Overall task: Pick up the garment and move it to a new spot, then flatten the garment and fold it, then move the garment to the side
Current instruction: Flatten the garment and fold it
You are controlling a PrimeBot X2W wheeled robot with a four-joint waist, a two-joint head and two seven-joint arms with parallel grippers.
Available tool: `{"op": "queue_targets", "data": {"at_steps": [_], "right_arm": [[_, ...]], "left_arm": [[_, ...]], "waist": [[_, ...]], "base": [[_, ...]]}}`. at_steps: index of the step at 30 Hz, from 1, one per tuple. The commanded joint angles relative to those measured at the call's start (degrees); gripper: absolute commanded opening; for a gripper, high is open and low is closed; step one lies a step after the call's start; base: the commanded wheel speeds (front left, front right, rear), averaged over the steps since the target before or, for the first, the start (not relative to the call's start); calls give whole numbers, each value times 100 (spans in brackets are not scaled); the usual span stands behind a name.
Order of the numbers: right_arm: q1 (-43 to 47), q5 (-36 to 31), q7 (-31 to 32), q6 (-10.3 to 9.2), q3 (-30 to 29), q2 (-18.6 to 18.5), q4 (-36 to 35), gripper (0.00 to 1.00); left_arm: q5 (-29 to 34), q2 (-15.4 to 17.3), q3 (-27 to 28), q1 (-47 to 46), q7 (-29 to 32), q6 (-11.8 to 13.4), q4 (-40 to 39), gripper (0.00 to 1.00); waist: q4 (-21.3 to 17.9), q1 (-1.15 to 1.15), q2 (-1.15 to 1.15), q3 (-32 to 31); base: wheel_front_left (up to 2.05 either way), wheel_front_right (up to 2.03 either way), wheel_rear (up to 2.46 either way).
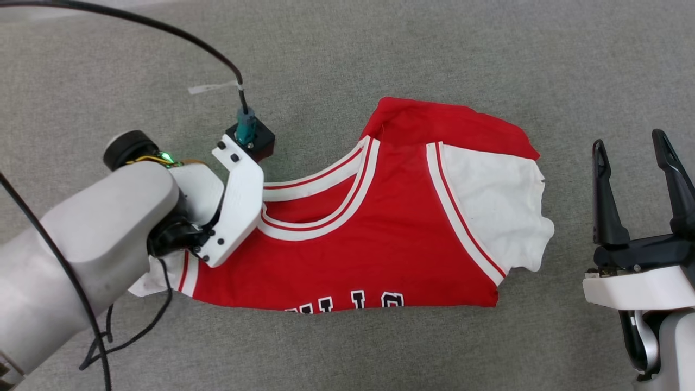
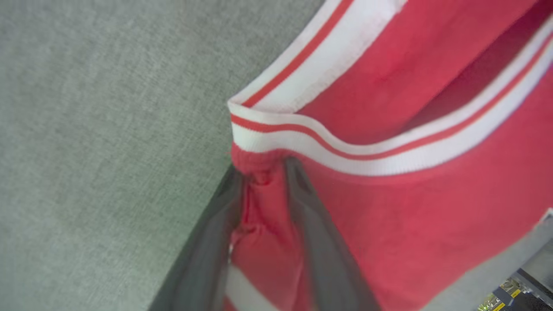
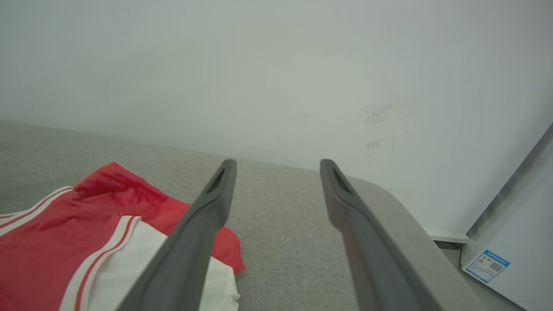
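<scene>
The garment (image 1: 380, 244), a red jersey with white sleeves and striped trim, lies folded on the grey surface, its black lettering cut off at the near fold. My left gripper (image 2: 259, 166) sits at the jersey's left shoulder, just below the collar trim, and its fingers pinch a puckered ridge of the red garment (image 2: 410, 207). In the head view the left wrist covers that spot. My right gripper (image 1: 629, 140) stands open to the right of the white sleeve, apart from it. In the right wrist view the right gripper (image 3: 278, 163) holds nothing, and the garment (image 3: 65, 233) lies to its left.
The grey fabric surface (image 1: 347, 60) spreads all around the jersey. A black cable (image 1: 163, 32) arcs over the left arm. Past the right gripper the surface's rounded edge (image 3: 402, 216) meets a pale wall, with a white panel bearing a blue label (image 3: 487, 265) beside it.
</scene>
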Motion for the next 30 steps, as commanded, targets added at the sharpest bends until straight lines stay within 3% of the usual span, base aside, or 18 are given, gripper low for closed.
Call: {"op": "queue_targets", "data": {"at_steps": [1, 11, 19, 25, 30], "right_arm": [[5, 0, -11, -4, -10, 28, -9, 100], [29, 36, -11, -4, 39, 13, -99, 100], [-188, 69, -11, -4, 156, 127, -162, 100], [-276, 77, -11, -4, 161, 211, -146, 100], [-280, 44, -11, -4, 128, 245, -109, 100]], "left_arm": [[-73, -122, -122, 152, -231, -12, 35, 0], [-64, -23, 48, -829, -1554, -8, -14, 0], [291, -405, 4, -1133, -2497, -8, 790, 0], [251, -648, -59, -927, -2623, -8, 1477, 0], [180, -773, -125, -599, -2301, -10, 1734, 0]], "waist": [[28, 0, 0, -61], [-68, 0, 0, -67], [-416, 0, 0, 321], [-615, 0, 0, 531], [-628, 0, 0, 546]], "base": [[0, 0, 0], [0, 0, 0], [0, 0, 0], [0, 0, 0], [0, 0, 0]]}}
